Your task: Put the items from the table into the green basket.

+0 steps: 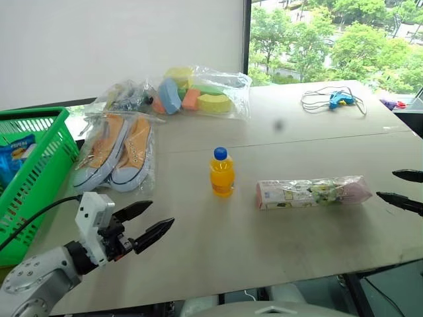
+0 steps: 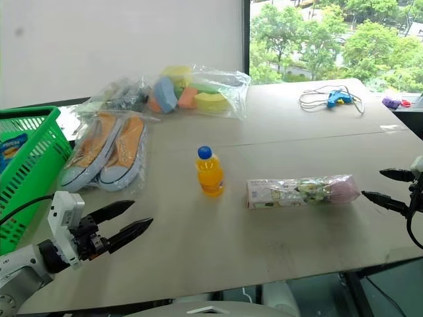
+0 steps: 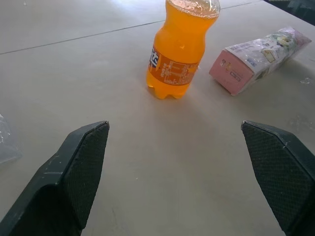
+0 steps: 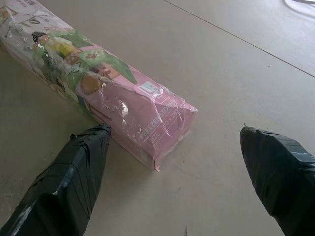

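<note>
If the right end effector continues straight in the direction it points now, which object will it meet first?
Most likely the pink packet: the right end effector, open, points at its near end, with bare table between. Depth is uncertain.

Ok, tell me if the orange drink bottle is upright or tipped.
Upright: the orange drink bottle stands on its base on the table, blue cap on top.

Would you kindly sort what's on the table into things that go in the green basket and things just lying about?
For the job:
- orange drink bottle
- pink-white packet
- bagged orange sneakers
- bag of foam blocks
- green basket

Lying about:
- blue tool with its cable
- small purple thing at the far edge
</note>
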### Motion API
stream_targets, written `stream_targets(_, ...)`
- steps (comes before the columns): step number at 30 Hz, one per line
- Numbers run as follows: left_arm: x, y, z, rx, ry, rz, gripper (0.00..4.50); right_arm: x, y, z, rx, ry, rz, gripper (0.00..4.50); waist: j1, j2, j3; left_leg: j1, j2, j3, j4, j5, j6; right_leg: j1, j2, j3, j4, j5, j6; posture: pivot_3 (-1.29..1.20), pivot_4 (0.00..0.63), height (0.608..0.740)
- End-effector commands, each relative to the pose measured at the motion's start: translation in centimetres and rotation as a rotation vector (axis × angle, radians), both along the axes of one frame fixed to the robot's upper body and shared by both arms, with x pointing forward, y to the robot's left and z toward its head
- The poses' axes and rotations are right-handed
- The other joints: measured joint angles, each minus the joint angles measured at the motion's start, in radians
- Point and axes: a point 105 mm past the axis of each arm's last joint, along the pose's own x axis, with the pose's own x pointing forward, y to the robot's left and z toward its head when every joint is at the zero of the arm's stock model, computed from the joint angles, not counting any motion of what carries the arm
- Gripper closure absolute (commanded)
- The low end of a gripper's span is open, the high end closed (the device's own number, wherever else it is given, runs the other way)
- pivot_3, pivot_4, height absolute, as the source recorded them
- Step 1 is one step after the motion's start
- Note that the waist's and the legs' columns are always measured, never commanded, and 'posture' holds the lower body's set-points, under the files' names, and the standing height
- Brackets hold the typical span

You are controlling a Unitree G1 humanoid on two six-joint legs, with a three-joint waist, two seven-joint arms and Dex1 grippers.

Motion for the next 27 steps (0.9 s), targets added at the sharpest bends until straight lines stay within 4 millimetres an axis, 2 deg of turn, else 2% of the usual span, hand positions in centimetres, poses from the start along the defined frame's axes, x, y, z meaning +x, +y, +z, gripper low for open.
stream_targets(1, 0.3, -0.8, 1.3, 0.027, -0.067, -0.049, 0.05, 1.5, 1.9, 2.5, -0.027, -0.103, 0.060, 0.00, 0.000, 0.000, 0.000, 0.000, 0.000, 0.000, 0.000, 0.000, 0.000, 0.000, 0.000, 0.000, 0.000, 0.000, 0.000, 0.07, 0.000, 0.740)
stream_targets(2, 0.5, -1.5, 1.9, 0.039, -0.102, -0.086, 0.05, 2.9, 4.5, 3.6, -0.004, -0.140, 0.114, 0.00, -0.001, 0.000, 0.000, 0.000, 0.000, 0.000, 0.000, 0.000, 0.000, 0.000, 0.000, 0.000, 0.000, 0.000, 0.000, 0.07, 0.000, 0.740)
stream_targets(4, 0.6, -2.8, 2.7, 0.045, -0.147, -0.132, 0.05, 4.2, 7.5, 5.0, 0.021, -0.165, 0.177, 0.00, -0.017, 0.003, 0.003, -0.001, 0.002, 0.000, -0.001, 0.000, 0.000, -0.001, 0.001, 0.003, 0.001, 0.000, 0.000, 0.09, 0.000, 0.740)
stream_targets(6, 0.7, -3.4, 3.4, 0.030, -0.175, -0.159, 0.05, 4.9, 9.3, 4.9, -0.026, -0.161, 0.260, 0.00, -0.022, 0.003, 0.003, 0.000, 0.004, 0.001, -0.001, 0.000, 0.000, -0.001, 0.002, 0.003, 0.001, 0.000, 0.000, 0.10, 0.000, 0.740)
stream_targets(8, 0.4, -4.0, 4.1, 0.008, -0.191, -0.207, 0.05, 5.0, 11.2, 4.5, -0.042, -0.136, 0.348, 0.00, -0.020, -0.002, 0.000, 0.001, 0.004, 0.002, -0.001, 0.000, 0.000, 0.000, 0.003, 0.001, 0.001, 0.000, 0.000, 0.10, 0.000, 0.740)
stream_targets(9, 0.3, -4.3, 4.2, 0.000, -0.191, -0.228, 0.05, 5.0, 11.8, 4.3, -0.043, -0.123, 0.380, 0.00, -0.017, -0.004, -0.001, 0.003, 0.004, 0.002, -0.001, 0.000, 0.000, 0.000, 0.003, 0.000, 0.001, 0.000, -0.001, 0.10, 0.000, 0.740)
stream_targets(12, -0.2, -5.3, 4.1, -0.001, -0.174, -0.304, 0.05, 4.8, 12.7, 3.4, -0.072, -0.077, 0.444, 0.00, 0.003, -0.005, -0.001, -0.003, 0.003, 0.001, -0.001, -0.001, -0.001, -0.005, 0.002, -0.001, 0.001, 0.001, -0.001, 0.09, 0.000, 0.740)
stream_targets(15, -0.4, -6.2, 3.4, 0.026, -0.163, -0.378, 0.05, 4.6, 12.8, 1.7, -0.167, -0.003, 0.515, 0.00, 0.009, -0.004, -0.001, -0.007, 0.002, 0.002, -0.001, -0.001, 0.000, -0.009, 0.001, 0.000, 0.001, 0.001, -0.001, 0.07, 0.000, 0.740)
stream_targets(19, -0.4, -7.6, 2.5, 0.031, -0.164, -0.419, 0.05, 4.4, 11.7, 0.2, -0.245, 0.091, 0.546, 0.00, 0.005, -0.004, -0.001, -0.008, 0.002, 0.003, 0.000, -0.001, 0.000, -0.010, 0.001, 0.001, 0.001, 0.001, -0.001, 0.07, 0.000, 0.740)
stream_targets(22, -0.5, -7.8, 2.5, 0.020, -0.160, -0.429, 0.05, 4.1, 10.7, -0.9, -0.296, 0.194, 0.573, 0.00, 0.002, -0.004, -0.001, -0.007, 0.002, 0.004, 0.000, -0.001, 0.000, -0.010, 0.001, 0.002, 0.001, 0.001, -0.001, 0.09, 0.000, 0.740)
stream_targets(27, -1.3, -8.0, 2.3, 0.010, -0.138, -0.427, 0.05, 5.5, 8.6, -3.0, -0.427, 0.287, 0.558, 0.00, -0.001, -0.003, -0.001, -0.003, 0.003, 0.005, 0.000, -0.001, 0.000, -0.010, 0.003, 0.004, 0.004, 0.001, -0.001, 0.11, 0.000, 0.740)
